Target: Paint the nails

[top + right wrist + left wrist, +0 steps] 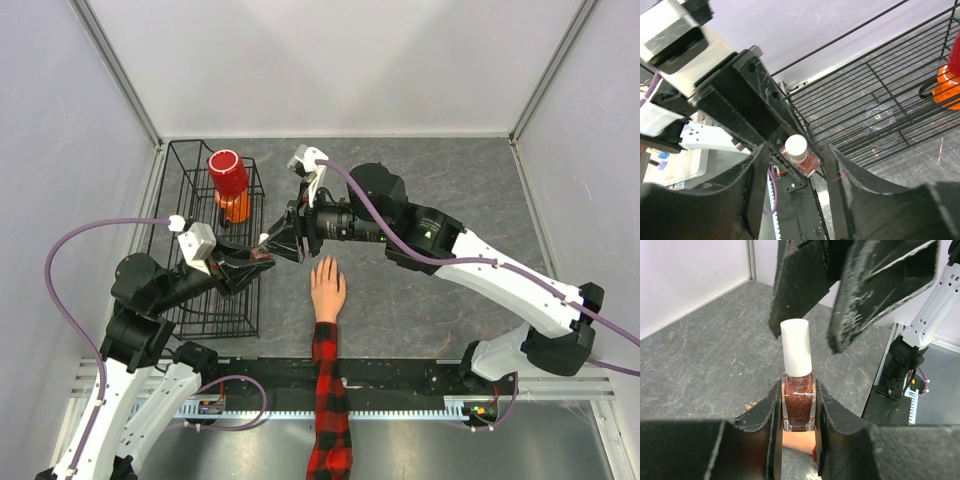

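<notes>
Right now I am past the first step, with painting not yet begun. My left gripper (799, 412) is clamped on the nail polish bottle (798, 407), upright at the centre of the left wrist view. My right gripper (796, 152) stands partly wide, a finger on either side of the white cap (796, 347), touching neither side. The nails (325, 264), too small to make out, tip the mannequin hand (328, 292) at the middle of the top view, just lower right of the bottle. Next, I judge, my right fingers must close squarely on the cap and twist while the left holds firm.
</notes>
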Controlling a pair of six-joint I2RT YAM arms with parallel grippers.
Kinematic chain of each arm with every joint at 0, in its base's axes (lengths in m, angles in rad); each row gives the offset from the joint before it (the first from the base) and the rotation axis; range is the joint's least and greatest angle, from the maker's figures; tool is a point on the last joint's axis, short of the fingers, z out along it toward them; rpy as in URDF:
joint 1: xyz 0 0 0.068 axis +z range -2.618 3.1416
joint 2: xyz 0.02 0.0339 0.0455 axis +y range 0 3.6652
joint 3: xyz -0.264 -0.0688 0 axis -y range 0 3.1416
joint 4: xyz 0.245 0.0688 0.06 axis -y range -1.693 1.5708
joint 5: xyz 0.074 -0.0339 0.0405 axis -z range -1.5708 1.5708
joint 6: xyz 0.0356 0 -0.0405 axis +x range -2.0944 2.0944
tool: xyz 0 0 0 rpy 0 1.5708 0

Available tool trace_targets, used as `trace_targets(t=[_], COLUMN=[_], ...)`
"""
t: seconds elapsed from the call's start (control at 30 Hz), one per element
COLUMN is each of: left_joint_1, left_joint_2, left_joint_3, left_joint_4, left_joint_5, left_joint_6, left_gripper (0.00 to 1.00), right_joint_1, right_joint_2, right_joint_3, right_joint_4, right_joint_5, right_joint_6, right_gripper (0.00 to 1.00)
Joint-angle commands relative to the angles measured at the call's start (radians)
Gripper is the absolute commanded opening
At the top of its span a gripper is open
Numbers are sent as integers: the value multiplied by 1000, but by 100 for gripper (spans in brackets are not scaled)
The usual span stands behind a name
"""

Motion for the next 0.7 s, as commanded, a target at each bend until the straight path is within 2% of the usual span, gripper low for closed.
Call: trace_targets(t=[0.0, 0.17, 0.27, 0.37, 0.4, 0.5, 0.53, 0.57, 0.6, 0.63, 0.67], left_joint_1=[6, 4, 4, 6, 6, 4, 4, 6, 4, 4, 6], left_joint_2=[-8, -4, -1, -2, -4, -2, 2, 10, 24, 33, 41], left_joint_3=[7, 4, 5, 5, 2, -16, -22, -41, -54, -67, -76], left_joint_4=[48, 68, 74, 86, 95, 206, 324, 395, 498, 664, 718], left_joint_5=[-7, 25, 51, 102, 119, 264, 316, 422, 474, 516, 563], left_joint_6=[1, -20, -26, -38, -46, -161, -202, -257, -394, -464, -520], left_gripper=[2, 2, 2, 2, 2, 2, 2, 2, 2, 2, 2], right_joint_1=[6, 6, 6, 6, 4, -3, -8, -11, -13, -19, -23], right_joint_2=[22, 47, 61, 64, 62, 47, 44, 44, 45, 41, 38], right_joint_3=[45, 50, 58, 56, 44, -34, -54, -71, -85, -93, -96], right_joint_4=[14, 22, 24, 25, 27, 121, 145, 162, 169, 169, 169], right_joint_5=[32, 24, 17, -23, -54, -363, -481, -693, -800, -851, -862], right_joint_6=[8, -3, -15, -44, -62, -179, -203, -242, -266, -276, -280], right_gripper=[53, 47, 34, 4, 0, 0, 0, 0, 0, 0, 0])
